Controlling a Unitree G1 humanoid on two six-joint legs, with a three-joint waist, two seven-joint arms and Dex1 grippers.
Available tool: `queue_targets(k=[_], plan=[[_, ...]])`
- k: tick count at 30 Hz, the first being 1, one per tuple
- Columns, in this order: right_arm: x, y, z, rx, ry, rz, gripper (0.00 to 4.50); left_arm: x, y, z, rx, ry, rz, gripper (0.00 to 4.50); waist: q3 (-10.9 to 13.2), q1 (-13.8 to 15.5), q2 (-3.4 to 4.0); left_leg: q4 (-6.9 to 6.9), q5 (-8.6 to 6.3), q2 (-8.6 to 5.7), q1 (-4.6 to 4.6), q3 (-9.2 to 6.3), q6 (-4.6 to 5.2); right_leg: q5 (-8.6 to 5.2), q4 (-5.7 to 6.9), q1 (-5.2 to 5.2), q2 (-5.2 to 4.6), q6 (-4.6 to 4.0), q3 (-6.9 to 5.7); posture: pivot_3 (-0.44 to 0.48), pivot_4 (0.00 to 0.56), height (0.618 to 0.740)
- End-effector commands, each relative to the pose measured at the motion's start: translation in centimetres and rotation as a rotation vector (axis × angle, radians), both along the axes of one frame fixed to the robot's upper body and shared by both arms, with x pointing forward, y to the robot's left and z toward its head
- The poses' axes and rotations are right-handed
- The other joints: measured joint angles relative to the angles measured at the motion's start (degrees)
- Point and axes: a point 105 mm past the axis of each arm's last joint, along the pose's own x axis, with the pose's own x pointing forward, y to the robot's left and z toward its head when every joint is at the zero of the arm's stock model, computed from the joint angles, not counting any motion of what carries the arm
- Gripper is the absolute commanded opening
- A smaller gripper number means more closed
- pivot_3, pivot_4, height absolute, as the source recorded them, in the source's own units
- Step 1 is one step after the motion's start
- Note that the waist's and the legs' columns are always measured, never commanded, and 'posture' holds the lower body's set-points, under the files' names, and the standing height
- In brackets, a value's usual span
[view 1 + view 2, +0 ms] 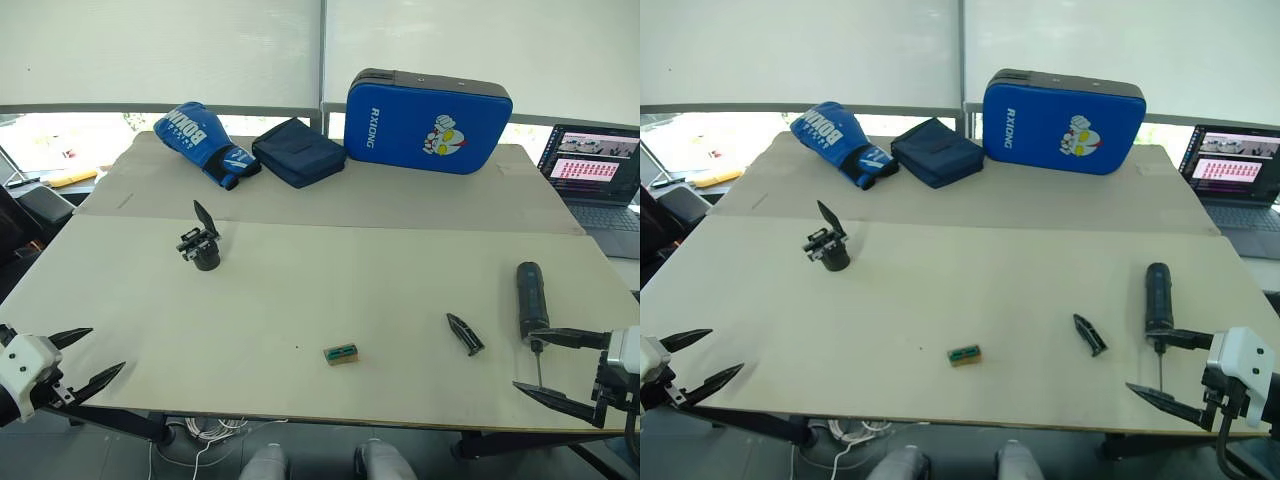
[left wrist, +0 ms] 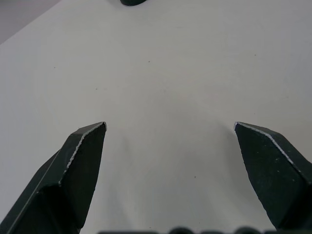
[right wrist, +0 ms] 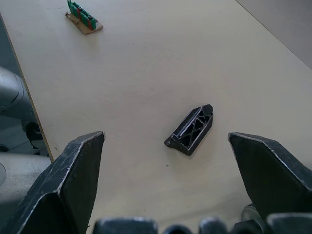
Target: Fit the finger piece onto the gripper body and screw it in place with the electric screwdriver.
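The gripper body [image 1: 201,246] stands upright on the left half of the table, one pointed black finger sticking up from its round base. The finger piece [image 1: 465,333] lies flat on the right half; the right wrist view has it [image 3: 191,129] between my fingers, farther out. The electric screwdriver [image 1: 528,296] lies just right of it, bit pointing to the front edge. My right gripper [image 1: 540,365] is open at the front right, its fingers either side of the screwdriver's bit tip. My left gripper [image 1: 100,356] is open and empty at the front left corner.
A small green part on a tan card [image 1: 341,353] lies near the front edge. At the back sit a blue boxing glove [image 1: 203,142], a dark pouch [image 1: 298,151] and a blue strike pad [image 1: 428,121]. A laptop [image 1: 597,178] stands right of the table.
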Motion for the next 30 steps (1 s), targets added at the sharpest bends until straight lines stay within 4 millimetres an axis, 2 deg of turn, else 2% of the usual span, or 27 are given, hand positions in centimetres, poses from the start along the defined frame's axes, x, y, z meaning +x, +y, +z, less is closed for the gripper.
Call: queue_targets(k=[1,4,8,10,13,16,19,24,30], plan=[[0.6,1.4,0.9,0.027,-0.073,0.037,4.50,0.5,-0.1,1.8,-0.027,-0.073,0.010,4.44,0.0,0.0,-0.01,0.00,0.00,0.00,0.00,0.00,0.00,0.00,0.00,0.00,0.00,0.00,0.00,0.000,0.150,0.740],[1.5,4.6,2.4,0.165,-0.167,0.102,4.50,1.2,-0.4,3.7,-0.168,-0.155,0.051,4.44,0.0,-0.2,-0.04,0.01,0.00,0.06,0.02,0.00,0.00,0.01,0.05,0.00,0.04,0.01,-0.01,0.000,0.150,0.740],[2.3,7.0,4.1,0.346,-0.270,0.130,4.50,1.0,0.5,4.3,-0.307,-0.242,0.211,4.44,0.1,-0.3,0.07,0.00,0.00,0.24,0.03,0.00,0.00,0.03,0.05,-0.01,0.05,0.03,0.01,0.000,0.150,0.740],[2.5,7.9,4.5,0.386,-0.313,0.143,4.50,0.6,1.1,4.0,-0.353,-0.279,0.304,4.44,0.1,-0.3,0.07,-0.01,-0.02,0.20,0.03,0.00,0.00,0.03,0.03,-0.01,0.04,0.03,0.04,0.000,0.150,0.740],[3.1,9.7,4.9,0.427,-0.410,0.149,4.50,-0.6,1.7,2.3,-0.436,-0.298,0.460,4.44,0.1,-0.2,0.07,0.00,-0.02,0.13,0.04,0.00,-0.01,0.04,0.03,0.00,0.01,0.03,0.06,0.000,0.150,0.740],[3.3,10.8,5.2,0.458,-0.435,0.165,4.50,-0.7,0.7,1.5,-0.478,-0.301,0.495,4.44,0.1,0.0,0.05,0.02,-0.03,0.07,0.05,0.00,-0.01,0.04,0.06,0.00,0.00,0.03,0.07,0.000,0.150,0.740],[3.7,11.1,5.4,0.466,-0.437,0.159,4.50,0.6,-1.0,2.1,-0.480,-0.309,0.439,4.44,0.0,1.0,-0.02,0.08,-0.02,-0.02,0.05,-0.01,-0.01,0.05,0.06,0.00,0.02,0.02,-0.01,0.000,0.150,0.740],[4.1,11.7,5.7,0.472,-0.420,0.161,4.50,4.7,-4.1,3.0,-0.448,-0.269,0.330,4.44,0.0,1.3,0.00,0.09,-0.02,-0.09,0.05,0.00,-0.01,0.07,0.05,0.01,0.01,-0.01,0.00,0.000,0.150,0.740],[4.2,12.7,5.6,0.475,-0.409,0.173,4.50,8.9,-6.2,1.8,-0.381,-0.214,0.305,4.44,0.0,0.3,0.03,0.08,-0.02,-0.09,0.07,0.00,-0.01,0.26,0.07,-0.01,0.06,-0.33,0.02,0.000,0.150,0.740]])
